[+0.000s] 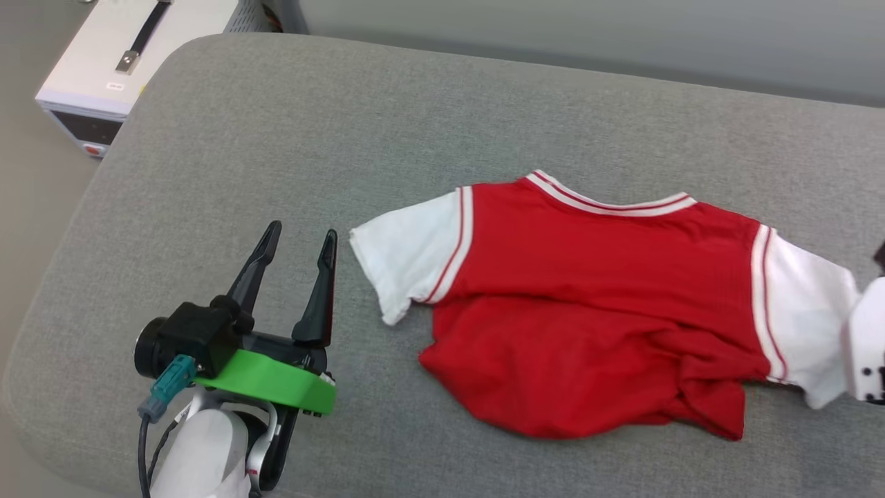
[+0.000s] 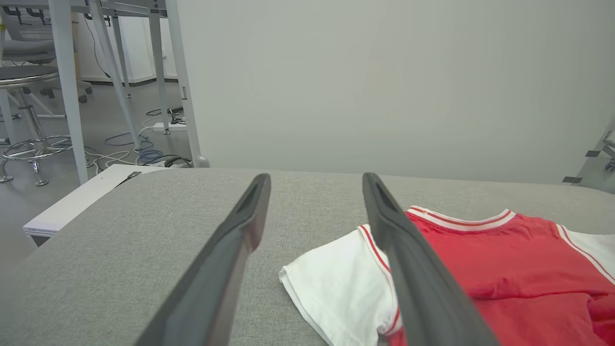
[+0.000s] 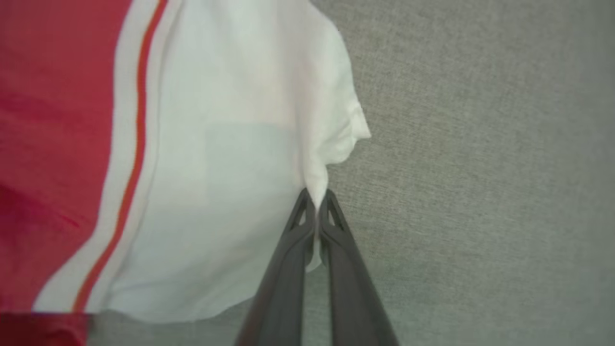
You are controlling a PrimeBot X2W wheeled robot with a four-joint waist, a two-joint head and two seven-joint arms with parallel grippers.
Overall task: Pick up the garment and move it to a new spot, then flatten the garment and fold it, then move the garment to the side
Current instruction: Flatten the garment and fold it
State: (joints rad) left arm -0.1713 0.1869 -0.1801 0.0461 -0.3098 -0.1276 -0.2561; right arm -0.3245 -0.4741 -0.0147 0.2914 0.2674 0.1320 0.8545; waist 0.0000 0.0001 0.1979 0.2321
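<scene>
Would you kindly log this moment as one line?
right hand: shut on shirt sleeve | left hand: open, empty | shirt: rumpled, on cushion

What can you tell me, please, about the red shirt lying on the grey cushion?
The shirt is soft red cloth with white short sleeves and red-and-white striped trim at collar and shoulders. It lies spread on the grey cushion, collar toward the far edge, its lower body wrinkled and bunched. No numerals show on this side. The right claw is shut on the edge of one white sleeve; the open left claw stands beside the other sleeve, apart from it.
</scene>
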